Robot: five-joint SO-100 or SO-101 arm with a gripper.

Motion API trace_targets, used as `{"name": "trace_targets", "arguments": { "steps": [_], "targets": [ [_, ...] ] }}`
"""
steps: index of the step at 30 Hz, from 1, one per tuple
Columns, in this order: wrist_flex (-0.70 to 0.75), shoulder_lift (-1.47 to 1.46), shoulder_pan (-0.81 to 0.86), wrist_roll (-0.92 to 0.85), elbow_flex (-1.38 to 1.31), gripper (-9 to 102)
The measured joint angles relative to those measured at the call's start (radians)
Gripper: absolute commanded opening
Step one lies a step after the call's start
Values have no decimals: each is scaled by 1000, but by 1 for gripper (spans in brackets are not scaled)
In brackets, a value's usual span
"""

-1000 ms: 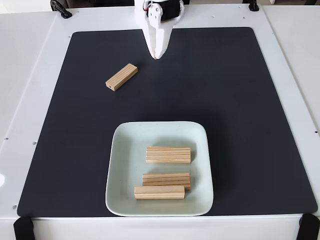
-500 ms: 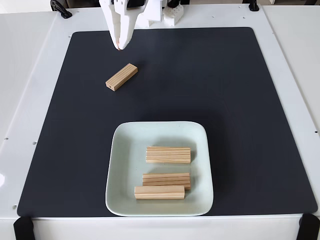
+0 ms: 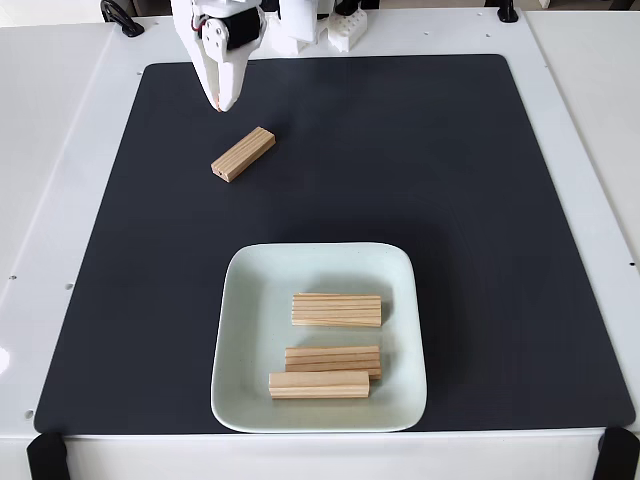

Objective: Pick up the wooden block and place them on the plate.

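The gripper (image 3: 219, 103), fingers pressed together, is hovering just beyond the last loose block (image 3: 243, 154), lining up to grab it.

Four wooden blocks (image 3: 243, 154), one plate (image 3: 245, 330), one black mat (image 3: 480, 200)

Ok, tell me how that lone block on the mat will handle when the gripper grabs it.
The block looks like solid wood, so probably stiff and light. It lies flat on a long face, so it should slide rather than roll if nudged. Its grain looks unpolished, so likely not slippery, though it lies at an angle on the mat.
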Motion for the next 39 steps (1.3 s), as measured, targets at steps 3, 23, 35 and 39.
{"name": "trace_targets", "arguments": {
  "steps": [3, 23, 35, 39],
  "targets": [
    [-72, -51, -6, 0, 0, 0],
    [-94, -130, -132, 3, -87, 0],
    [-15, -130, -126, -11, -106, 36],
    [-15, -130, -123, -28, -106, 43]
  ]
}}
